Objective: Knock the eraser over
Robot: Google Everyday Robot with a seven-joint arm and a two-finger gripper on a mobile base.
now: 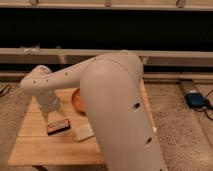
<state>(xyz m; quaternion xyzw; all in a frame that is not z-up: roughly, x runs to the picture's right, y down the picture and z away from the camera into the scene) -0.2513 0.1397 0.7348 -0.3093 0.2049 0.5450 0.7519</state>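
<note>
My big white arm covers much of the pale wooden table. My gripper, finger state unclear, hangs above the small black eraser, lying flat front-left. Risk: dropping further shoves the whitish block aside.

You will find no text, label, brand or number to read here. The eraser at lower left shows a reddish strip with blurred dark marks. The gripper sits just above it, unmarked.

White tool above a black, red-striped eraser, pale whitish block, orange bowl, light wooden table.
</note>
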